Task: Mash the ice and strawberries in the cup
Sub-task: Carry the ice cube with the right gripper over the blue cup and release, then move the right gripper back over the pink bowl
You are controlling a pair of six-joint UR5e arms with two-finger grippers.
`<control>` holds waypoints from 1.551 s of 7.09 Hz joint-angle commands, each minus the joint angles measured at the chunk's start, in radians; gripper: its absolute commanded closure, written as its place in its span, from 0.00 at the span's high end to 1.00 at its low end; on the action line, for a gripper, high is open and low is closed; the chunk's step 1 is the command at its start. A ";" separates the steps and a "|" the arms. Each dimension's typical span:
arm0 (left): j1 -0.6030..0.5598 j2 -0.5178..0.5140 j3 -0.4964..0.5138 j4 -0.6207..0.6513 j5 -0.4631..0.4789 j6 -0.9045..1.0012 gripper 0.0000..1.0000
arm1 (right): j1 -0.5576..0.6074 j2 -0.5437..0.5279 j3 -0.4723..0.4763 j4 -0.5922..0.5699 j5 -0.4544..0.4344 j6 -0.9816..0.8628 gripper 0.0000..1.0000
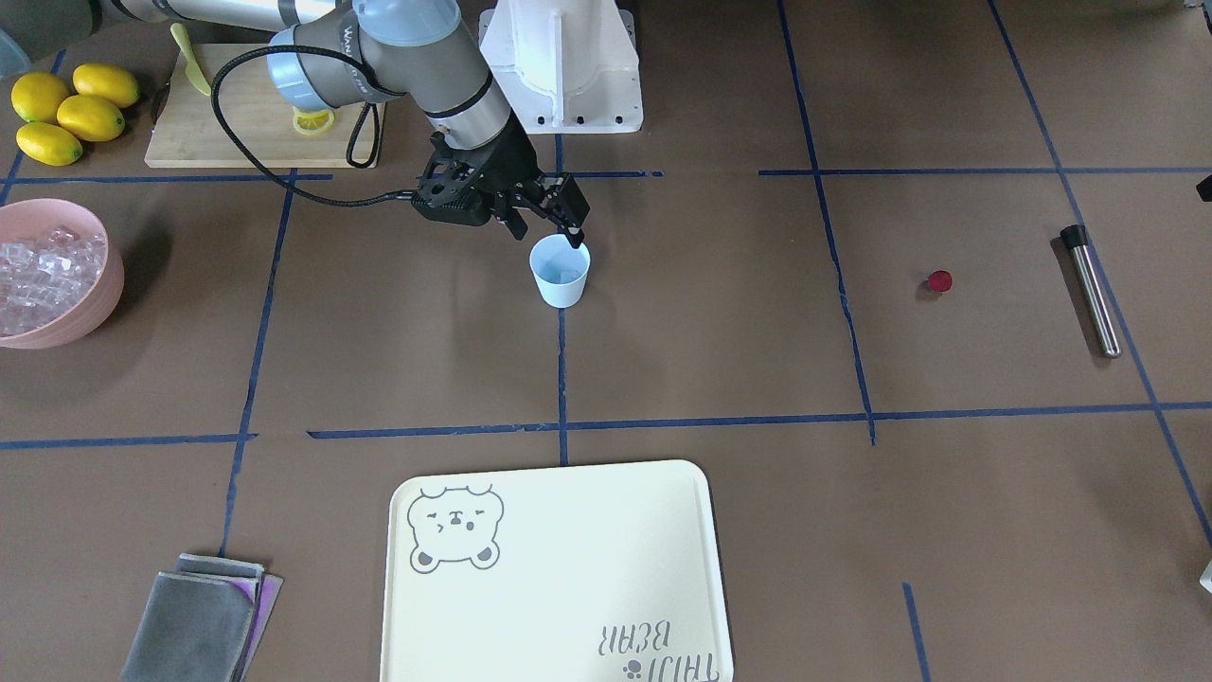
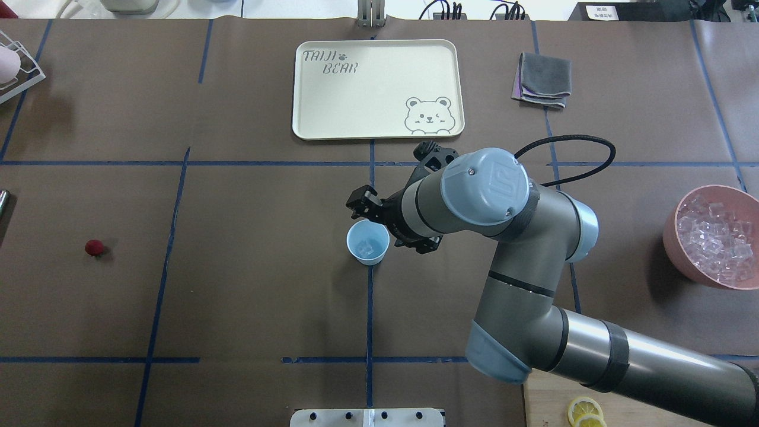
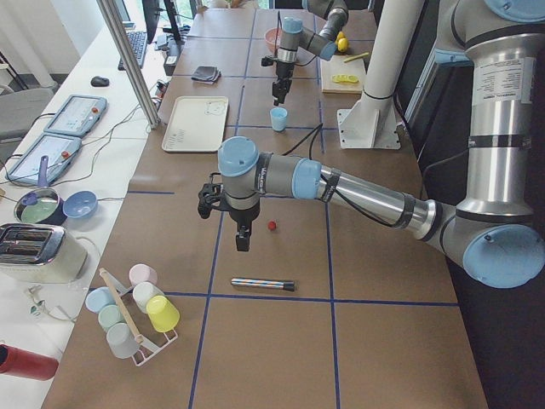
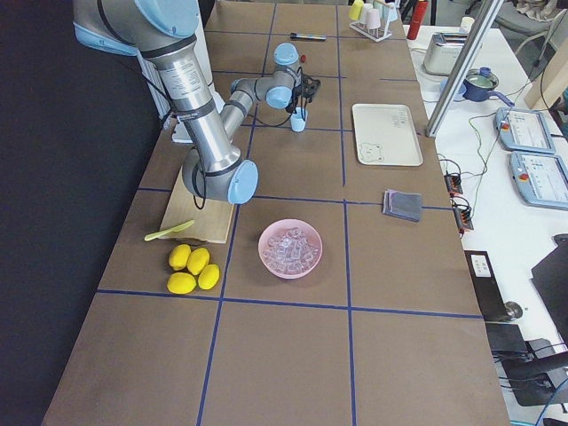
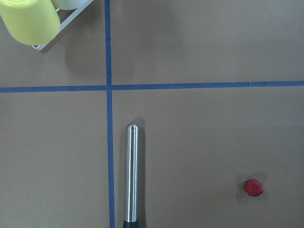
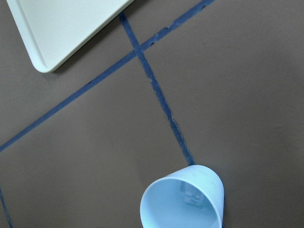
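The pale blue cup (image 1: 561, 275) stands upright at the table's middle, with an ice cube (image 2: 366, 246) inside; it also shows in the right wrist view (image 6: 183, 199). My right gripper (image 1: 547, 232) hangs open and empty just over the cup's rim on the robot's side. More ice (image 1: 43, 275) fills the pink bowl (image 1: 90, 317). The dark-red strawberry (image 1: 939, 280) lies alone on the table, also in the left wrist view (image 5: 254, 187). My left gripper (image 3: 243, 241) hovers above the table near the strawberry; I cannot tell whether it is open or shut.
A steel muddler (image 1: 1091, 289) lies next to the strawberry. A cream tray (image 2: 332, 118) and folded grey cloths (image 2: 542, 80) lie across the table. Lemons (image 1: 66, 114) and a cutting board (image 1: 237, 133) sit near the bowl. A cup rack (image 3: 132, 311) stands at the left end.
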 commanded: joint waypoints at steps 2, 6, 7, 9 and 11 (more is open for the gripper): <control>0.001 0.000 0.000 0.005 -0.033 -0.002 1.00 | 0.284 -0.273 0.141 0.003 0.298 -0.217 0.99; 0.001 0.000 -0.003 0.003 -0.037 -0.015 1.00 | 0.554 -0.738 0.216 0.010 0.408 -0.617 1.00; 0.001 0.000 -0.003 0.005 -0.050 -0.015 1.00 | 0.579 -0.801 0.217 0.013 0.397 -0.612 1.00; 0.001 0.004 -0.018 0.008 -0.050 -0.017 1.00 | 0.585 -0.875 0.214 0.013 0.339 -0.535 0.97; 0.001 0.014 -0.031 0.006 -0.050 -0.017 1.00 | 0.584 -0.875 0.187 0.015 0.319 -0.451 0.88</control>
